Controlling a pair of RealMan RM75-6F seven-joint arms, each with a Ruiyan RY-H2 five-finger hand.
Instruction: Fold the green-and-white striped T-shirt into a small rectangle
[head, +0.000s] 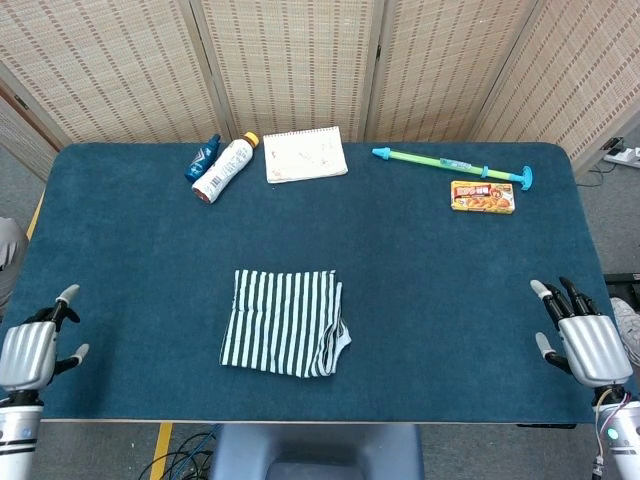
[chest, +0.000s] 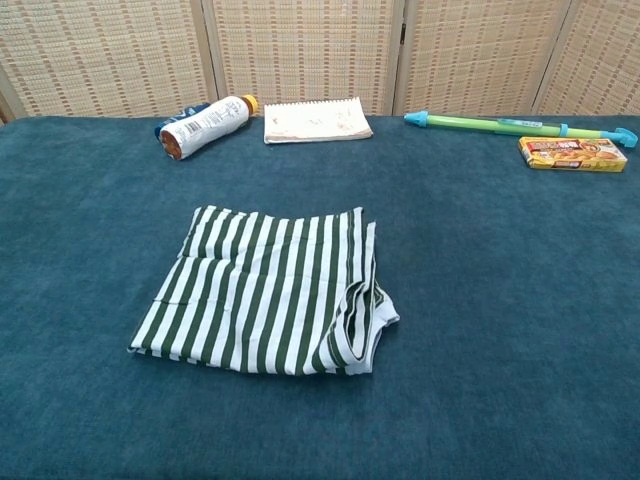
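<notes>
Fingers of the left hand were spread apart, holding nothing, at the counter's left front edge. Well apart, the folded T-shirt lay near the front center, stripes running front to back, bunched edge facing right. At the right front edge, the right hand was likewise spread and empty.

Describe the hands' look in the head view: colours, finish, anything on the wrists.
Both match. The left hand and the right hand each have a ribbed silver-grey metal shell over the back, with dark fingers ending in pale grey tips. Each wrist is a white cylinder with dark rings; a small light shows on the right one. Thin cables are visible at the right wrist. The chest view shows neither hand.
</notes>
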